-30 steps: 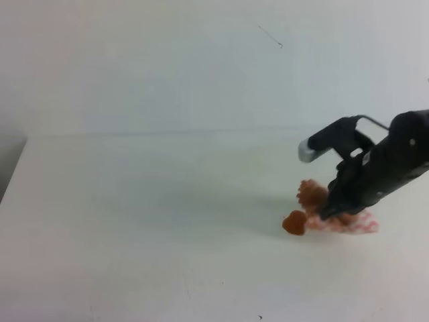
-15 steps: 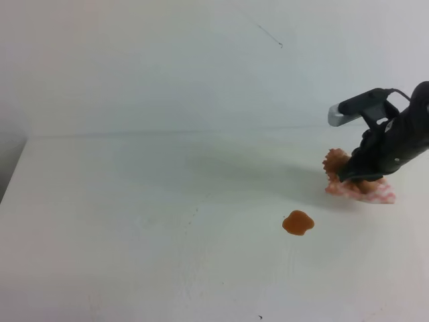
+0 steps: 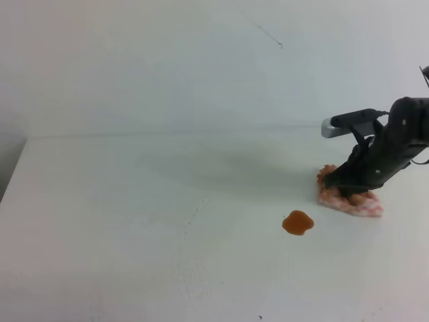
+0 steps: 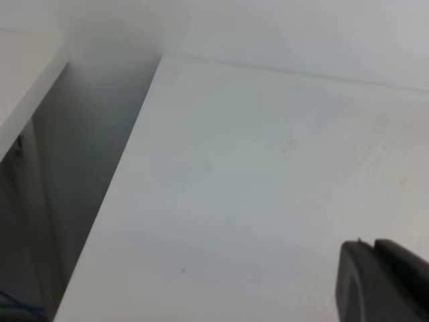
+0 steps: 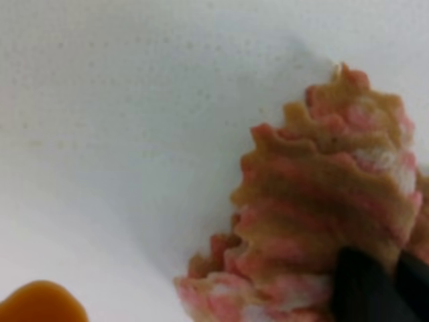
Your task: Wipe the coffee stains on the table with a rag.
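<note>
Currently, findings run from the left of the scene to the right.
Left gripper (image 4: pixel 382 282): only a dark edge shows at the lower right of the left wrist view, over bare surface; whether it is released or clenched cannot be told. It plays no part in the step.
Table (image 3: pixel 134 221): plain white, with faint specks; nothing lies on the left and middle.
Coffee stains (image 3: pixel 297 222): one small glossy orange-brown blob, right of centre on the near side, uncovered and intact. It also shows at the lower left corner of the right wrist view.
Rag (image 3: pixel 348 199): pink-checked cloth with brown patches, bunched on the table just right of and slightly beyond the blob, near it but not touching.
Right gripper (image 3: pixel 350 190): clenched on the rag, pressing the bunch down from above.
Step in hand: judged to be dragging the rag over the blob.
Method advised: keep the cloth pressed flat, sweep left and nearward so the cloth's leading edge covers the whole blob, and hold the clamp firm so the rag does not slip free.
Risk: a bunched rag may push the blob aside instead of lifting it.
</note>
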Available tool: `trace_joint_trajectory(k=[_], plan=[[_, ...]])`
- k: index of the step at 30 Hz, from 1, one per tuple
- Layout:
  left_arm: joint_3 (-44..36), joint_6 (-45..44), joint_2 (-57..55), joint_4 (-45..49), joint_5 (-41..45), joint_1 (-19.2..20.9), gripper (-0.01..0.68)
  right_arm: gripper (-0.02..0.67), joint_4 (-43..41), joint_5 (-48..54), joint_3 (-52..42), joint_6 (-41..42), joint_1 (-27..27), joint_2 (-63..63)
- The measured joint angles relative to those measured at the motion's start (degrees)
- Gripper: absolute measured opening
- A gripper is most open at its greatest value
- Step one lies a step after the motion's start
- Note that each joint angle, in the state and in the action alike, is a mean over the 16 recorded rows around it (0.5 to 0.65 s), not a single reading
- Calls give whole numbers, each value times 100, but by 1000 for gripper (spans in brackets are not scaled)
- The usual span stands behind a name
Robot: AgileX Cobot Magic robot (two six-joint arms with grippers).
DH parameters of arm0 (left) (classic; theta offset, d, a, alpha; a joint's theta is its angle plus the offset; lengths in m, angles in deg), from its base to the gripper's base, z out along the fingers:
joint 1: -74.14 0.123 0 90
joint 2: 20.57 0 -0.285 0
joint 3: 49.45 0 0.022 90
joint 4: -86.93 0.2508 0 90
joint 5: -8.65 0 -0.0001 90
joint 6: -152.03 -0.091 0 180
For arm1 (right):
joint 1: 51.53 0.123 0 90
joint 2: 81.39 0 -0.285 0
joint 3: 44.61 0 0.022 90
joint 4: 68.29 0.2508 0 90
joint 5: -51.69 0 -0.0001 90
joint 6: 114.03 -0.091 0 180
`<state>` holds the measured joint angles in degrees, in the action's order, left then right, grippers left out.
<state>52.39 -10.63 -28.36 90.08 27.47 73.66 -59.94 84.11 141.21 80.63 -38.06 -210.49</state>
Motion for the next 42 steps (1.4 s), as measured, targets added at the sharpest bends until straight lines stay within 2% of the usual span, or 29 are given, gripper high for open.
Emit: trace_joint_trajectory(k=[6,18,24,31,42], plan=[[0,0,0,3,0,0,-3,26,73,47,19,-232,389,-91],[-31,0,0,16,0,0,-3,22,189,273,-2,-448,1602,-96],[-62,0,10,17,-6,0,-3,20,53,191,-330,-561,1898,55],[-78,0,10,17,-6,0,-3,15,-390,-43,-1156,-843,1660,532],[-109,0,0,12,0,0,-3,13,-819,-116,-2358,-1136,355,1452]])
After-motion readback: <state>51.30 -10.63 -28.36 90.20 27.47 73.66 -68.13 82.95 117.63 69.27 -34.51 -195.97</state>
